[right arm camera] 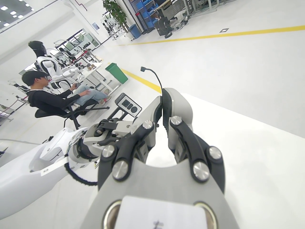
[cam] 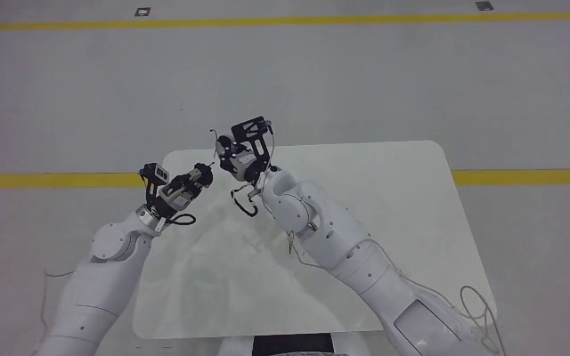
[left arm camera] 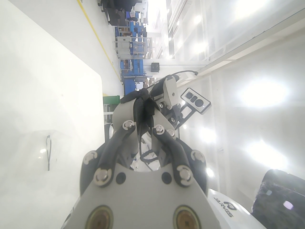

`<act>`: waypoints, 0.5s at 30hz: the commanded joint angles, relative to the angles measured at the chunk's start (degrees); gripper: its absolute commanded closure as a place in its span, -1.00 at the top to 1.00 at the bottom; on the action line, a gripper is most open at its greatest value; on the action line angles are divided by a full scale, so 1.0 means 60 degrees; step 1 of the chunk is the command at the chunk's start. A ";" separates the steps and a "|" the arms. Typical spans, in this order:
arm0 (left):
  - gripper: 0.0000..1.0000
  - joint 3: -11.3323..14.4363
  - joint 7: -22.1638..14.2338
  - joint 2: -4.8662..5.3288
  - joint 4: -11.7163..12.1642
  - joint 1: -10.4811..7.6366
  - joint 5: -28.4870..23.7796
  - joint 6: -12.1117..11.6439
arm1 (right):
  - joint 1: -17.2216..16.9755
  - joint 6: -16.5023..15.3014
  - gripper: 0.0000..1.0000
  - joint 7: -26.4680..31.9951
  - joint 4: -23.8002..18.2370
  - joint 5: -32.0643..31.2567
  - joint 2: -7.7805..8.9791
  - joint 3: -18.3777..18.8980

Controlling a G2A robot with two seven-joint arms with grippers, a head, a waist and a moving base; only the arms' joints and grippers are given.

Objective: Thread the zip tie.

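So, zip tie (right arm camera: pixel 156 76): black and thin. It is pinched near one end between the pads of the right gripper and held up in the air above the tabletop.
Free length: it rises out past the fingertips in a gentle curve and ends in the small square head, well clear of the jaws. From the left wrist it shows as a fine dark line with the head at its outer end.
Hidden part: whatever runs back between the pads is covered, so its other end cannot be made out.
Right gripper (right arm camera: pixel 162 98): jaws together, clamped on the zip tie. It is raised over the far left corner of the tabletop.
Left gripper (left arm camera: pixel 143 94): jaws together, black pads meeting at the tips. Whether anything is caught between them cannot be told.
Left gripper's place: just beside the right gripper, tips turned towards it and lower than the zip tie's head. Whether the two grippers touch cannot be told.
Tabletop (cam: pixel 401 222): white with rounded corners, lying beneath both arms.
Thin dark strip (left arm camera: pixel 48 153): lies flat on the tabletop, well apart from both grippers. What it is cannot be told.
Floor (cam: pixel 356 80): pale grey all round, with a yellow line (cam: pixel 267 20) beyond the tabletop's far edge.
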 commanded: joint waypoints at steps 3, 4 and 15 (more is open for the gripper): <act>-1.00 0.0000 0.0000 0.0000 0.0000 0.0000 0.0000 0.0000 | -0.0054 -0.0015 -1.00 0.0083 -0.0088 -0.0066 -0.0010 0.0029; -1.00 0.0000 0.0000 0.0000 0.0000 0.0000 0.0000 0.0000 | -0.0064 -0.0018 -1.00 0.0103 -0.0093 -0.0074 -0.0014 0.0032; -1.00 0.0000 0.0000 0.0000 0.0000 0.0000 0.0000 0.0000 | -0.0077 -0.0068 -1.00 0.0133 0.0083 -0.0095 -0.0096 0.0055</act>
